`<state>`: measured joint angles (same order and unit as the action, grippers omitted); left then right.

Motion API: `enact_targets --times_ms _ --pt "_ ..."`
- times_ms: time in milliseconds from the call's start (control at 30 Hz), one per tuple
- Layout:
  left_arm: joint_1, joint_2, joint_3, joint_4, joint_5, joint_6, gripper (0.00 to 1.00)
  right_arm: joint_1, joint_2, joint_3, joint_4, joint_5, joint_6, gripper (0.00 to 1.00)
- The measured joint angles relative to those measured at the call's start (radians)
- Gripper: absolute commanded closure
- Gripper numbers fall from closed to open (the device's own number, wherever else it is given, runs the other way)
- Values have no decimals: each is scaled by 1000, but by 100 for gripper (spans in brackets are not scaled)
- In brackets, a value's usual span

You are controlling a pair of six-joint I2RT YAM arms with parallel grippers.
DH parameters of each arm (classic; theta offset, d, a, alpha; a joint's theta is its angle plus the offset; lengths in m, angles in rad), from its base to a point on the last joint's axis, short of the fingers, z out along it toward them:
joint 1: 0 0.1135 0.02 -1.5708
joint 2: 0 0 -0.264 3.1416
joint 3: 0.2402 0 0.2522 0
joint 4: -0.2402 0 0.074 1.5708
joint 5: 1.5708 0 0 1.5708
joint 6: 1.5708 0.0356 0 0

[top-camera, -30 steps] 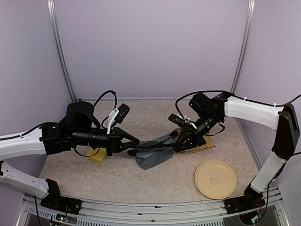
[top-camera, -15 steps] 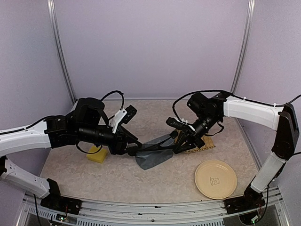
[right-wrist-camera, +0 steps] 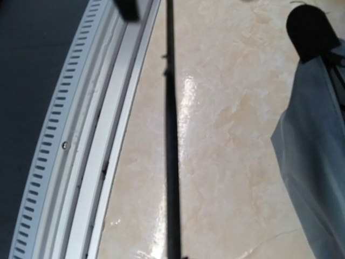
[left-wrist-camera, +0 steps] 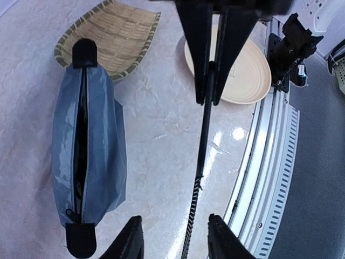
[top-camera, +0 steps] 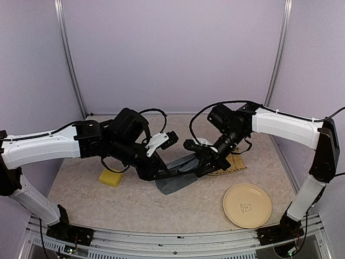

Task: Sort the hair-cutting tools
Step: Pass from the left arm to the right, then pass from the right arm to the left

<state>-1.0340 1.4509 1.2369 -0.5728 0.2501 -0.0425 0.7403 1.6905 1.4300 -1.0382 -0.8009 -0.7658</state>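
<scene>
We have the right gripper [left-wrist-camera: 208, 93] clamped shut on one end of the long black comb [left-wrist-camera: 202, 145], both fingers pinched flat against it. The comb is off the table [top-camera: 135, 208], held in the air and running from the right gripper across to the left gripper [left-wrist-camera: 173, 229]. The left gripper is about half open. Its fingers [left-wrist-camera: 131, 238] sit either side of the comb's toothed end with a gap on each side, so it has hold of nothing.

In the left wrist view the comb hangs over bare tabletop, between the grey-blue zip pouch [left-wrist-camera: 99, 145] and the plate [left-wrist-camera: 245, 70]. The pouch lies flat with its zip open; inside is dark and we can't tell the contents. Its far end is just beside the bamboo tray [left-wrist-camera: 121, 32].

In the right wrist view the comb is a thin dark bar, with the front rail [right-wrist-camera: 102, 145] on one side and the pouch edge on the other.

The yellow sponge [top-camera: 110, 177] sits under the left arm, well apart from the comb
</scene>
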Motion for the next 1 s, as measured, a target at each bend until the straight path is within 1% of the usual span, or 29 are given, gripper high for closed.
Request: enact_targets --times_ms 100,267,400,467,500,567,733,800,867,1000 --pt "-3 27 5 -27 -1 8 75 10 0 0 -5 15 0 100" --pt "-8 45 24 -50 0 22 84 18 0 0 -5 37 0 100" --pt "-10 53 32 -50 5 25 96 19 0 0 -5 47 1 100" --pt "-12 58 32 -50 13 28 100 19 0 0 -3 55 1 96" --pt "-13 59 32 -49 17 29 100 19 1 0 -3 58 0 93" --pt "-16 60 32 -49 20 37 100 19 1 0 -4 61 -1 82" --pt "-15 60 31 -37 3 37 100 -10 1 5 -5 47 -4 63" --pt "-10 57 21 -9 -18 34 100 -52 1 19 -8 23 -9 59" --pt "1 45 -13 43 -41 25 100 -124 1 38 2 -4 -2 56" --pt "21 17 -119 212 -67 9 100 -263 7 45 83 -24 77 54"
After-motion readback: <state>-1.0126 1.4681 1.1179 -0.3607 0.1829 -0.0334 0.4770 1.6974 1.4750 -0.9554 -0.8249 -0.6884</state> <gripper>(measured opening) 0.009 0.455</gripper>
